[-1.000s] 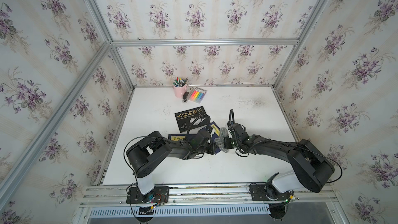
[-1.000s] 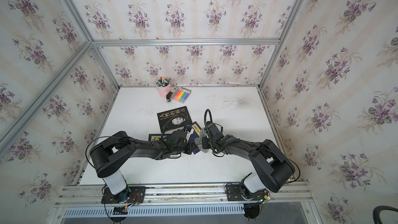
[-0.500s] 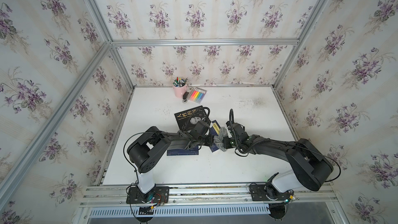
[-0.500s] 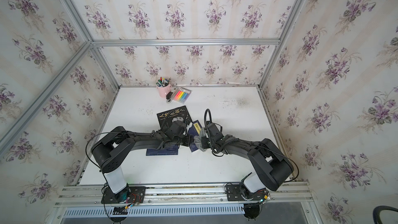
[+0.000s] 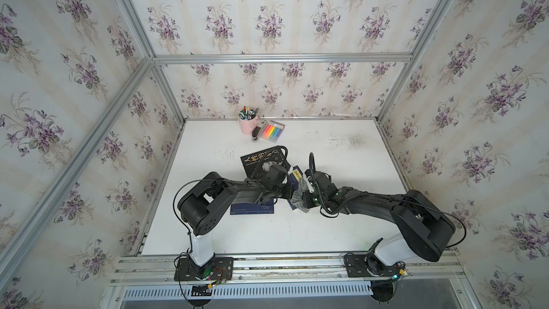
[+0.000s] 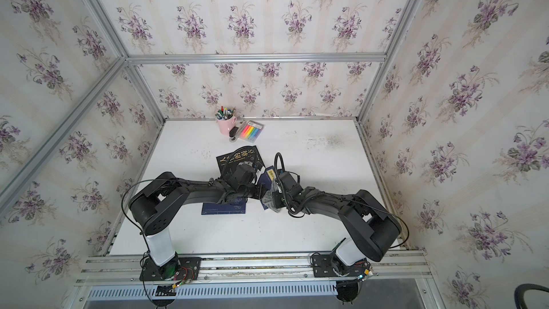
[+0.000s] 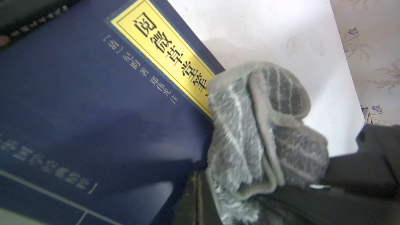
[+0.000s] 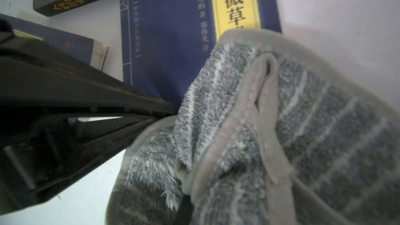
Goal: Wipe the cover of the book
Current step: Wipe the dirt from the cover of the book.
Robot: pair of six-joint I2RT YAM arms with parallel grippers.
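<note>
Both arms reach in low over the white table point(image 5: 341, 233) and meet near its middle. The right claw point(image 5: 305, 200) is pinched on a bunched grey striped cloth point(image 7: 259, 130), which wraps its tips. The cloth spills forward from that claw onto the blue book point(image 7: 86, 104), which lies flat on the table directly beneath both claws. The wad covers one end of the yellow title label point(image 7: 164, 46) and the corner of the cover next to it, and part of it hangs past the book's edge over bare table. The left claw point(image 8: 164, 113) comes in from the opposite side with its two fingers pressed together, the tip down on the blue cover and right against the cloth's edge. Behind that claw, under its own arm, lies a second blue book point(image 5: 252, 208), apart from the first. Just beyond the left claw, towards the back wall, a black book point(image 5: 258, 159) with gold lettering lies flat, partly crossed by the arm's cable. Well beyond both claws, by the back wall, a pink cup point(image 5: 248, 126) of pens stands beside a pack of coloured tabs point(image 5: 272, 130).
</note>
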